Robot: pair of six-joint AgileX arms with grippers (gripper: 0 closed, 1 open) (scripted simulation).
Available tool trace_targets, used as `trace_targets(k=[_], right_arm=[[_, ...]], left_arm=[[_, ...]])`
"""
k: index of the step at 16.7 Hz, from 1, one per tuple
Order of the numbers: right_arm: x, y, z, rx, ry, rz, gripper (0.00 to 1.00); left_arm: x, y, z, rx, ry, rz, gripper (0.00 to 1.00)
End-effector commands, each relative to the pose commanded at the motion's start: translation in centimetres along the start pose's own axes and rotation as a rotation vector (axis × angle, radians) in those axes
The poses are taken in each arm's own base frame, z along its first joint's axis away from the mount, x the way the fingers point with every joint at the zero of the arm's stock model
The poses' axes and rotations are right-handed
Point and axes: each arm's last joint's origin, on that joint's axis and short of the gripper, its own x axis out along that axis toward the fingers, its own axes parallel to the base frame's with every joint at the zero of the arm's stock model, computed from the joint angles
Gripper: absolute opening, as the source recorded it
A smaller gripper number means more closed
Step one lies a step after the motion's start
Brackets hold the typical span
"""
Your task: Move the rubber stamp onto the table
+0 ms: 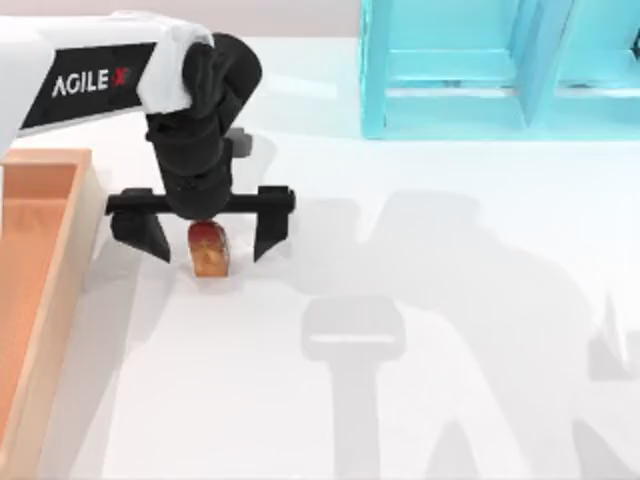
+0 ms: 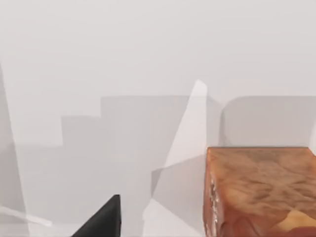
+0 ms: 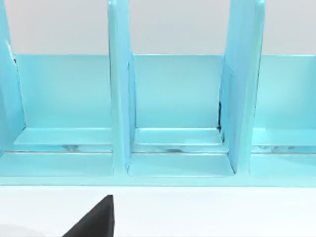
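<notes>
Left gripper (image 1: pixel 204 232), fingers spread wide, straddles the rubber stamp (image 1: pixel 208 249) standing on the table (image 1: pixel 430 330), beside the wooden tray (image 1: pixel 40 260).

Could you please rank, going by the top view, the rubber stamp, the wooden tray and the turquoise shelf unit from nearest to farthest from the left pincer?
1. The small red-topped, orange-brown rubber stamp, standing on the white table between the fingers of the open left pincer.
2. The large orange-brown wooden tray, at the table's left edge.
3. The turquoise shelf unit, at the far right.
</notes>
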Motion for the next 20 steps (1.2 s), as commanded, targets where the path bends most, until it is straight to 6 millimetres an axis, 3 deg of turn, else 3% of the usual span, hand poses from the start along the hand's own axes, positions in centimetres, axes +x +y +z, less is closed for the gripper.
trace_targets(k=[4, 9, 11, 16, 20], right_arm=[[0.0, 0.0, 0.0, 0.000, 0.000, 0.000, 1.00], [0.0, 0.0, 0.0, 0.000, 0.000, 0.000, 1.00], [0.0, 0.0, 0.0, 0.000, 0.000, 0.000, 1.00], [0.0, 0.0, 0.0, 0.000, 0.000, 0.000, 1.00], [0.0, 0.0, 0.0, 0.000, 0.000, 0.000, 1.00]], left_arm=[[-0.4, 0.0, 0.1, 0.001, -0.001, -0.003, 1.00], [-3.9, -0.4, 0.8, 0.005, 0.028, 0.041, 1.00], [-5.8, -0.3, 1.0, -0.002, 0.045, 0.064, 1.00], [-13.6, -0.1, 0.4, 0.001, -0.005, 0.010, 1.00], [-15.0, 0.0, 0.1, -0.001, -0.001, 0.000, 1.00]])
